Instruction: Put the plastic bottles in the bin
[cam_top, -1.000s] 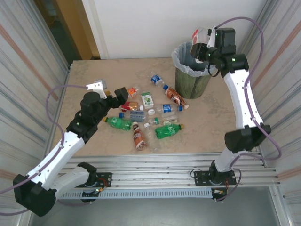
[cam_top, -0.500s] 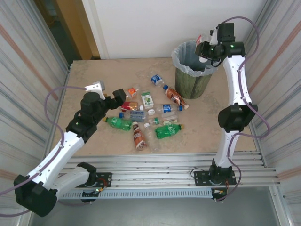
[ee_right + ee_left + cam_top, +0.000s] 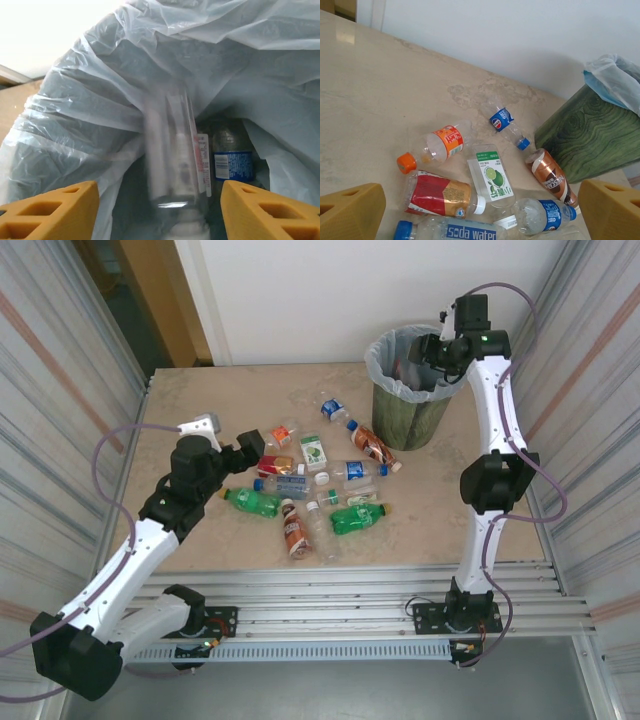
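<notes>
From above, about eleven crushed plastic bottles point(image 3: 313, 480) litter the marbled beige table point(image 3: 200, 390). The round dark green bin point(image 3: 410, 425) stands at two o'clock, with the right gripper point(image 3: 425, 348) over it.

Left wrist: seven bottles lie below the left gripper point(image 3: 481, 200), whose yellow fingers point(image 3: 350, 212) are spread wide and empty.

Right wrist: two clear bottles sit inside the crinkled liner bag point(image 3: 75, 125). One blurred bottle point(image 3: 172, 165) lies between the parted fingers point(image 3: 50, 210), ungripped.
</notes>
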Action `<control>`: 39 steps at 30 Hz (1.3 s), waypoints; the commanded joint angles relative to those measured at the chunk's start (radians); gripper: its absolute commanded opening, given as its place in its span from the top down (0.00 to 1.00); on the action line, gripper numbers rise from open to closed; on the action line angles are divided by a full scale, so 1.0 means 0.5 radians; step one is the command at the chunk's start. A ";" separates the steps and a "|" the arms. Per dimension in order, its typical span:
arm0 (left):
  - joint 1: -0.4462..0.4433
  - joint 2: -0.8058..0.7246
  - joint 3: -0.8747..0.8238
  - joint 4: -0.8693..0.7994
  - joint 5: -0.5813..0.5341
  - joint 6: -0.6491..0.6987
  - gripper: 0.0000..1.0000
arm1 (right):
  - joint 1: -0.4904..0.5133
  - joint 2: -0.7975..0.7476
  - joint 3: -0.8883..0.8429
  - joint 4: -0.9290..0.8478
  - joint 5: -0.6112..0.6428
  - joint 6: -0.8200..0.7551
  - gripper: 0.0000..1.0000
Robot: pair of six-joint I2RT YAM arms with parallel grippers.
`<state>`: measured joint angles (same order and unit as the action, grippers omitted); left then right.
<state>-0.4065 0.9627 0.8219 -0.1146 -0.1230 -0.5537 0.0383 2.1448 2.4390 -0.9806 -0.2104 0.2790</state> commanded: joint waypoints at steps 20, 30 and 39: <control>0.110 0.025 -0.024 -0.345 -0.119 -0.217 0.01 | 0.105 -0.443 -0.134 0.060 0.169 -0.125 0.25; 0.119 0.243 -0.092 -0.576 -0.135 -0.701 0.05 | 0.270 -0.989 -0.823 0.234 0.417 -0.124 0.10; 0.116 0.518 -0.175 -0.475 -0.053 -0.989 0.06 | 0.391 -1.386 -1.458 0.312 0.499 -0.055 0.02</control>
<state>-0.3527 1.2079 0.7429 -0.3550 -0.1532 -0.9649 0.2195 1.4994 1.7535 -0.8494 0.0078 0.2306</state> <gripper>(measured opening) 0.937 0.979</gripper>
